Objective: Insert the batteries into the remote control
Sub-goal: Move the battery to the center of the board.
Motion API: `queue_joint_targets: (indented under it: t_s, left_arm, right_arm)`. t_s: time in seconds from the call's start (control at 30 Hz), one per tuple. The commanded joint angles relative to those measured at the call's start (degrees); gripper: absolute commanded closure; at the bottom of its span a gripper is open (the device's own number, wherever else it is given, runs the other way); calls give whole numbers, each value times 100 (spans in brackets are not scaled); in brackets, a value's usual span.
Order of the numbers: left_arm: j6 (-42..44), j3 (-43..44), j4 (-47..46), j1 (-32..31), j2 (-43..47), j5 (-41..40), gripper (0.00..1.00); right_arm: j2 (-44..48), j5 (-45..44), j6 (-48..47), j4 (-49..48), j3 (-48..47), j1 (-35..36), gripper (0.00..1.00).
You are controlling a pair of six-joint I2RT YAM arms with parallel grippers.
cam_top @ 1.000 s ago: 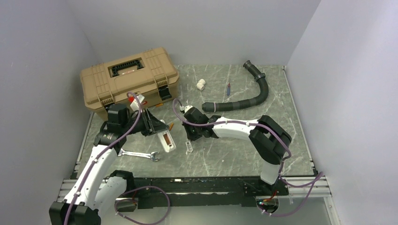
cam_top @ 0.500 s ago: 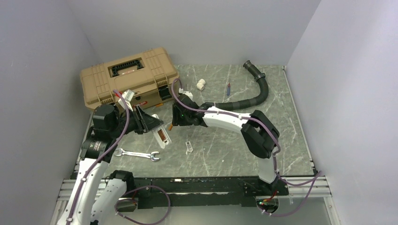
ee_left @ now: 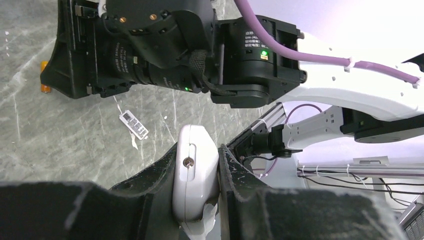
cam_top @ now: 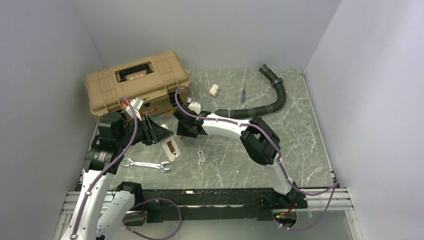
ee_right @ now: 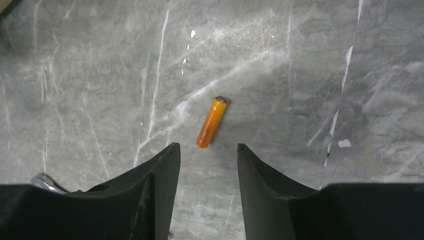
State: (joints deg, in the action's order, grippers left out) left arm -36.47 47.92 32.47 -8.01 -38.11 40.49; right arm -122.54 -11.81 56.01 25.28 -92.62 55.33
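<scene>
One orange battery (ee_right: 212, 121) lies on the grey marble table just ahead of my right gripper (ee_right: 206, 147), which is open and empty above it. The battery also shows in the left wrist view (ee_left: 45, 82), beside the right gripper's black body. My left gripper (ee_left: 197, 151) is shut on the white remote control (ee_left: 194, 176) and holds it tilted above the table. In the top view the remote (cam_top: 171, 148) shows an orange-brown strip in its back recess, with my right gripper (cam_top: 183, 131) close to its right. Another orange battery is visible at the toolbox's front edge.
A tan toolbox (cam_top: 137, 82) stands at the back left. A silver wrench (cam_top: 147, 164) lies near the front left, a small white tag (cam_top: 201, 157) in the middle. A white pipe fitting (cam_top: 214, 90), a red-and-blue stick (cam_top: 243, 94) and a black corrugated hose (cam_top: 267, 102) lie behind.
My right gripper has moved left and back, from the table's middle to over the battery beside the remote. My left arm has drawn the remote slightly left.
</scene>
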Motion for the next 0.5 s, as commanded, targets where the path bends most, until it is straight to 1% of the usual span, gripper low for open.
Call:
queue_joint_targets:
  t_s: [0.0,0.33,0.47]
  left_arm:
    - [140,257,43,33,131,11,100]
    - [288,404,360,36,239,-88,100]
    - [343,474,447,45,234,-138,100]
  right_arm:
    - [-216,-254,246,295,-440,-7,53]
    - [-713,-637,134,584,-905,86,58]
    - [-859,-722,17,675,-1062,142,62]
